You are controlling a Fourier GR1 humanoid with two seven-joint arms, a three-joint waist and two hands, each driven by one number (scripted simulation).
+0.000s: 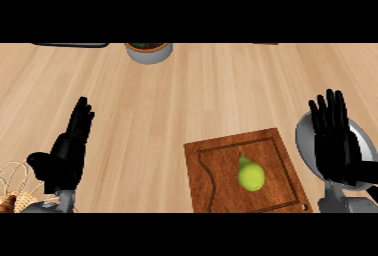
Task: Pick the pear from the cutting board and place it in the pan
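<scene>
A green pear lies on the dark wooden cutting board at the lower middle of the head view. Right of the board a grey pan shows, mostly hidden behind my right hand. That hand stands open with fingers straight up, over the pan and to the right of the pear. At the lower left, my left hand is open too, fingers pointing up, far from the board.
A grey pot holding a plant stands at the counter's far edge. A wire basket with something brown in it sits in the lower left corner. A dark flat object lies at the top left.
</scene>
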